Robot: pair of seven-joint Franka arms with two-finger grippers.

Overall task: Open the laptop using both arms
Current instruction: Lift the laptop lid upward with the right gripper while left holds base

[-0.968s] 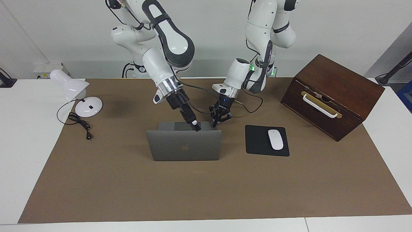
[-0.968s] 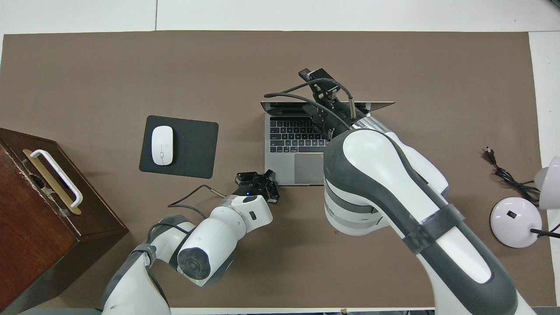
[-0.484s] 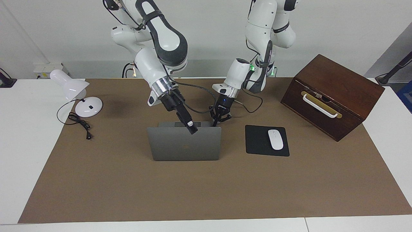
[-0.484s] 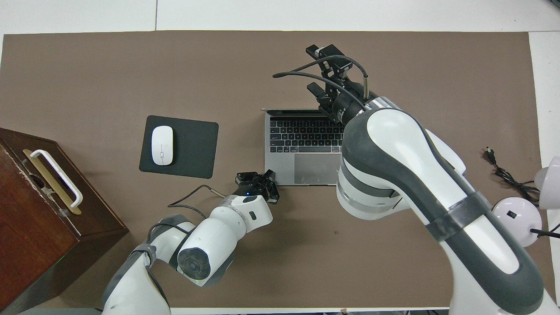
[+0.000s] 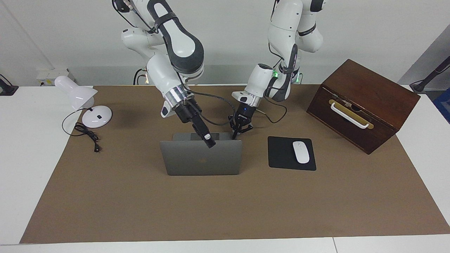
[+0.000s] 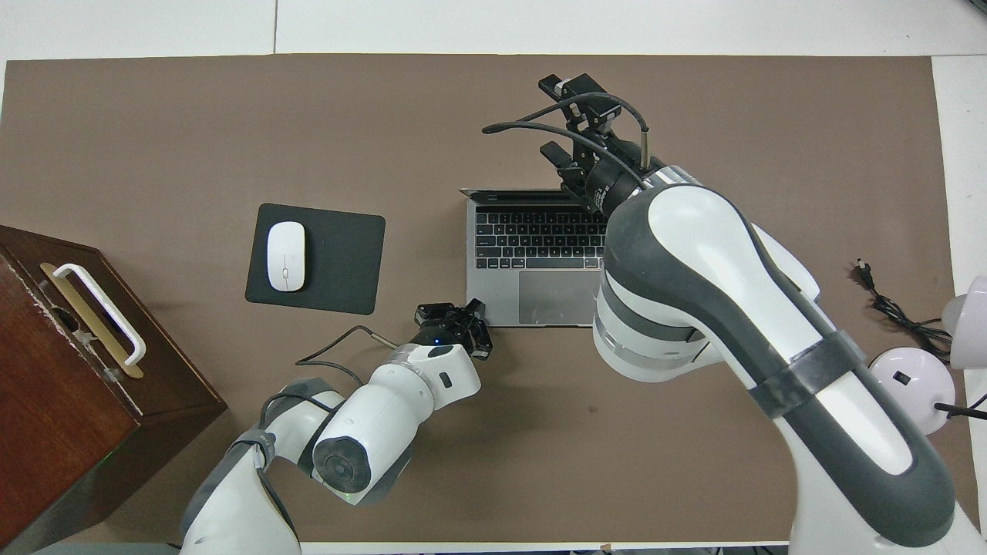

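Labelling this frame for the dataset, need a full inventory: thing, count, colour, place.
laptop: 1, silver-grey, open with its lid upright, mid-mat.
mouse pad: 1, black, beside the laptop toward the left arm's end.
mouse: 1, white, on the mouse pad.
wooden box: 1, dark brown with a white handle, at the left arm's end.
desk lamp: 1, white with a black cord, at the right arm's end.
mat: 1, brown, covering the table.
left gripper: 1, black, shut, at the laptop base's corner.
right gripper: 1, black, at the lid's top edge.
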